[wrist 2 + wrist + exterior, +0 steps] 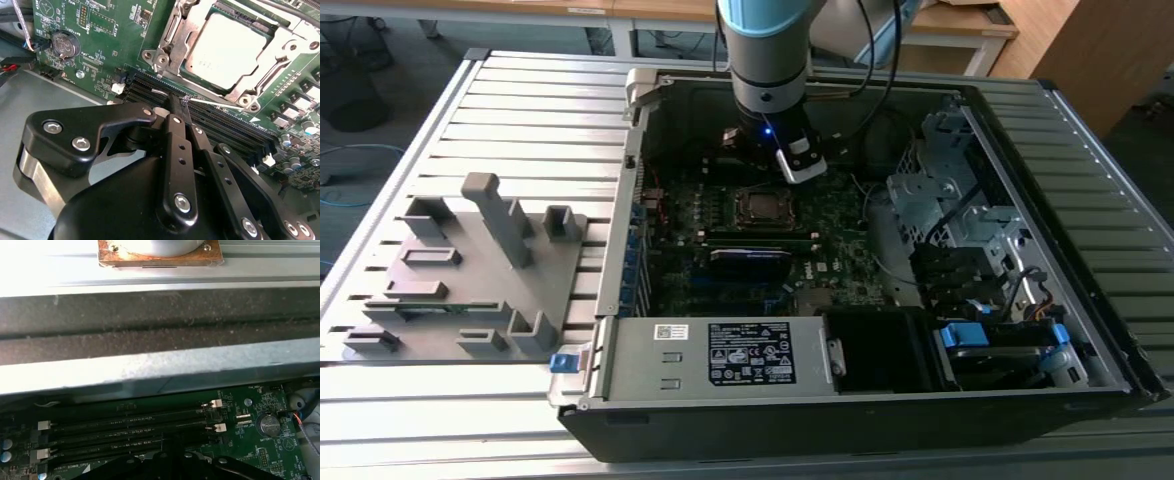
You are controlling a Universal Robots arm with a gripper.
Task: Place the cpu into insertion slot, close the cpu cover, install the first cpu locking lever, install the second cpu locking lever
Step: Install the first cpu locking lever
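Trouble could come if the claw (179, 101), pinched shut on nothing, dips and scrapes the long black slots (225, 125) under it, while the cpu (232, 47) sits just past its tips.

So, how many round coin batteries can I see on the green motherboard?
1. The coin battery sits in a round holder near the edge of the motherboard, seen in both wrist views. Parts of the board are covered, so another may be hidden.

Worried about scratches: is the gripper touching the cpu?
Apart. In the second wrist view the gripper hangs over the memory slots, with the edge of the socket frame lying between it and the cpu.
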